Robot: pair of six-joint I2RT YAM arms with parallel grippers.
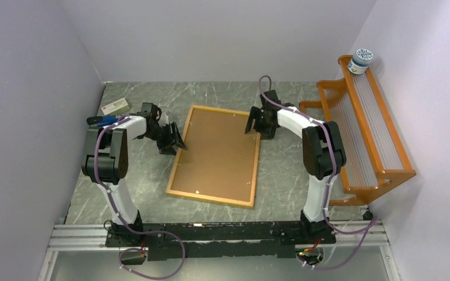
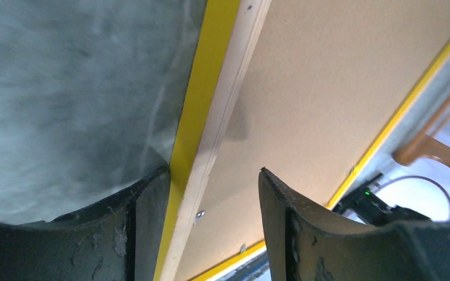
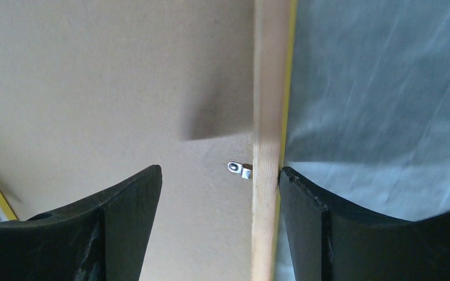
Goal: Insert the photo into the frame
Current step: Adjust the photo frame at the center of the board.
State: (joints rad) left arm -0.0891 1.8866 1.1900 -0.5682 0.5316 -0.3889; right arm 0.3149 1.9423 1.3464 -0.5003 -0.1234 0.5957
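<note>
The frame (image 1: 211,198), with a thin yellow-orange border, lies face down in the middle of the table, and a brown backing panel (image 1: 220,153) fills it. The photo is hidden. My left gripper (image 1: 177,140) is open and straddles the frame's left rail (image 2: 211,117): one finger (image 2: 146,211) rests against the rail's outer side, the other stands over the backing. My right gripper (image 1: 253,126) is open too, astride the right rail (image 3: 268,88) near the far corner. Its outer finger (image 3: 304,205) touches the rail beside a small metal tab (image 3: 238,169).
An orange slatted rack (image 1: 366,134) stands along the right wall with a small jar (image 1: 361,60) on its top end. A small flat box (image 1: 115,106) and a blue object (image 1: 102,120) lie at the back left, near the left arm.
</note>
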